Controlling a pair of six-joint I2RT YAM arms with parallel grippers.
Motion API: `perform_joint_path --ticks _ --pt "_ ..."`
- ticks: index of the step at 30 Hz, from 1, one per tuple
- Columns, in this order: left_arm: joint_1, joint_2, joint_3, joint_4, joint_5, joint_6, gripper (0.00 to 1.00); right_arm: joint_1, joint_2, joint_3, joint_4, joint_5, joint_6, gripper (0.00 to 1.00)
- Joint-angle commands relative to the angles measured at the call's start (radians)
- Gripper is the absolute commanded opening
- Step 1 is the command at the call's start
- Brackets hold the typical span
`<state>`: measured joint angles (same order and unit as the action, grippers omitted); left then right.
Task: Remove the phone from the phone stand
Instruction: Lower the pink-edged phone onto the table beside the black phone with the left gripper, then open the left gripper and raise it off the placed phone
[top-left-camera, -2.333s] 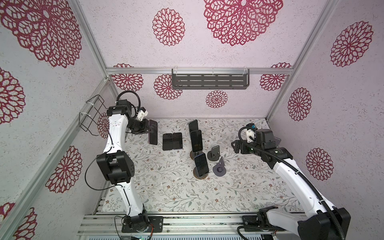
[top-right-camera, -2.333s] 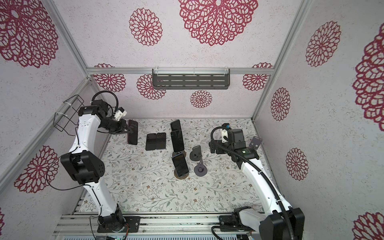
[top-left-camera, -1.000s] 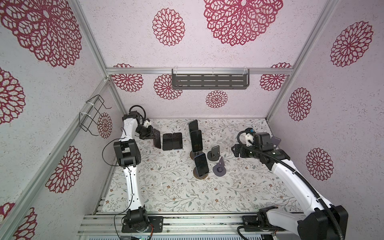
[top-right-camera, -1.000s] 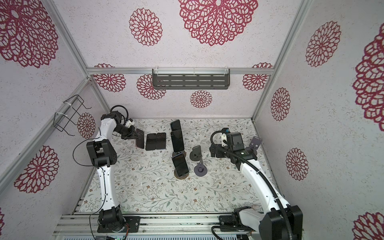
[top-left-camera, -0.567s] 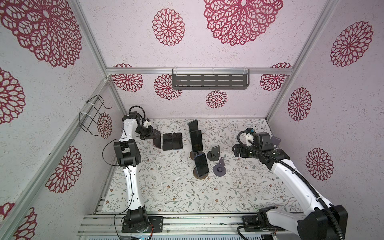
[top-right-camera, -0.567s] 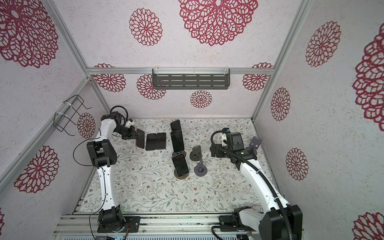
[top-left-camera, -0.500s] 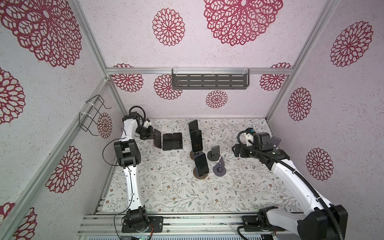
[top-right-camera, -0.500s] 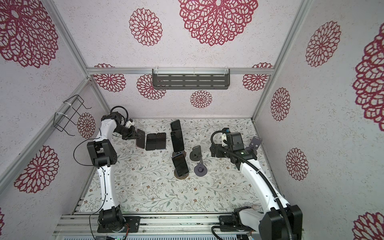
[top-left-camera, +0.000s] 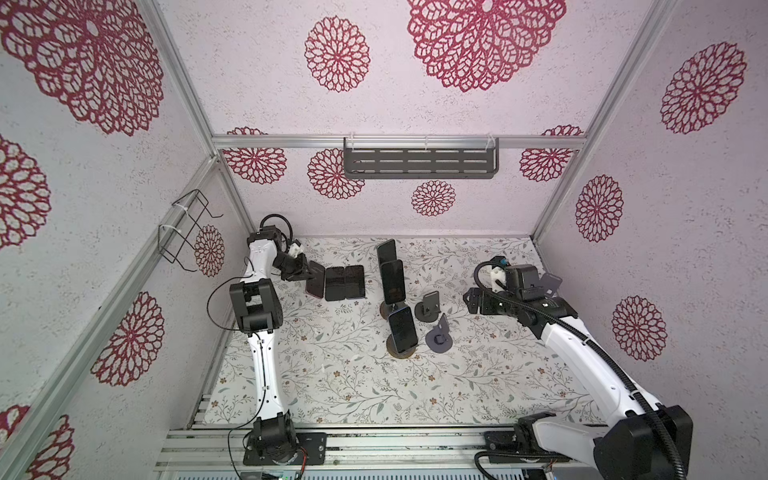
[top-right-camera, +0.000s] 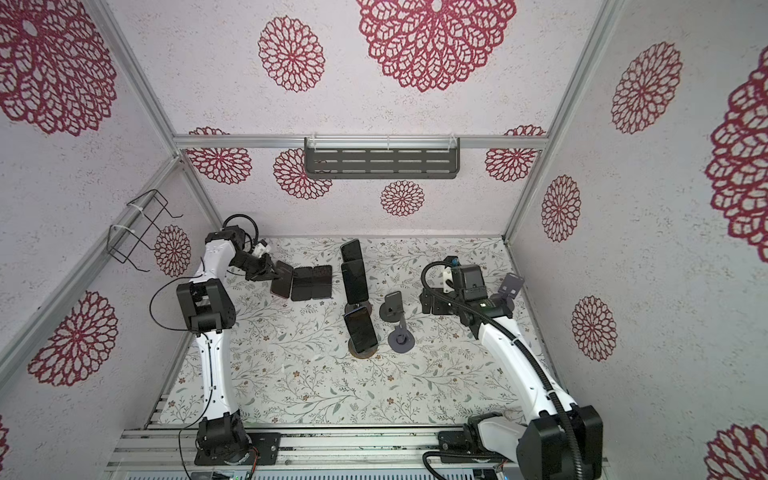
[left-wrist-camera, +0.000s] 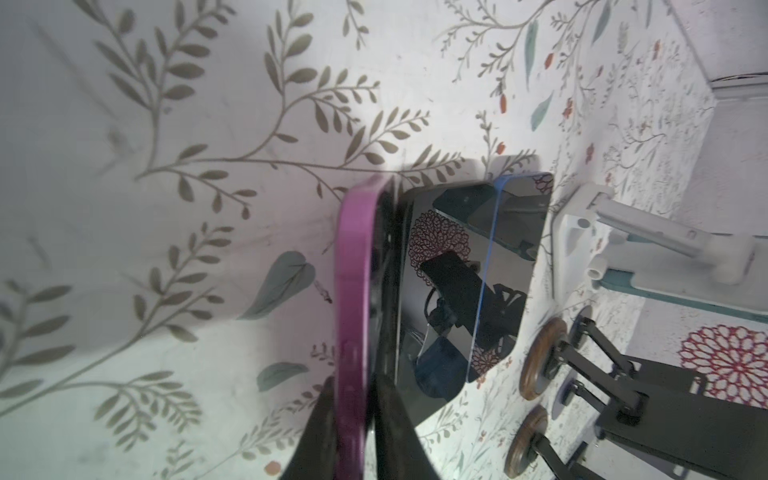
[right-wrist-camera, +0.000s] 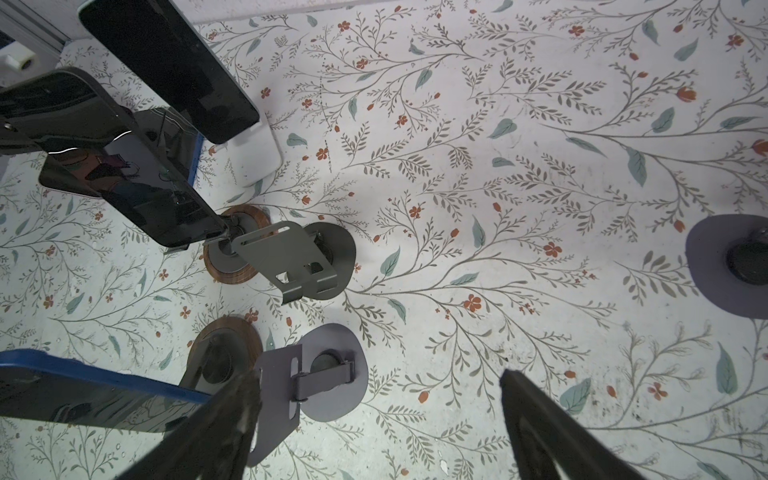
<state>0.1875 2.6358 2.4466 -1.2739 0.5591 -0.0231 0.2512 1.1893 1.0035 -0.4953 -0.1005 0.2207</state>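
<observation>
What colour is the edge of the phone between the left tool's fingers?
The phone has a magenta-pink edge, clearest in the left wrist view.

In both top views, set high above the near edge of the table (top-left-camera: 332, 386), side by side, tilted down toward the slotted shelf (top-left-camera: 419, 164) on the back wall; far enough off to take in the whole table and both arms. In the left wrist view, pressed close over the far-left corner, sighting along the left gripper (left-wrist-camera: 353, 386) at the pink phone (left-wrist-camera: 353, 291) edge-on. In the right wrist view, higher over the table's right half, facing down past the right gripper (right-wrist-camera: 379, 378). Shared by both wrist views: the pair of wood-based stands (right-wrist-camera: 227, 266) near the middle.
</observation>
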Motion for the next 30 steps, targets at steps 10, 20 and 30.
perform_joint_path --ticks 10,20,30 --pt "-0.006 0.03 -0.053 0.059 -0.071 0.005 0.42 -0.005 -0.022 0.01 0.004 0.024 0.021 0.93" --pt "-0.005 0.012 -0.083 0.064 -0.101 0.002 0.71 -0.004 -0.05 -0.005 -0.003 0.029 0.017 0.93" --pt "-0.007 -0.039 -0.131 0.082 -0.13 -0.001 0.88 -0.004 -0.072 -0.011 -0.012 0.029 0.021 0.93"
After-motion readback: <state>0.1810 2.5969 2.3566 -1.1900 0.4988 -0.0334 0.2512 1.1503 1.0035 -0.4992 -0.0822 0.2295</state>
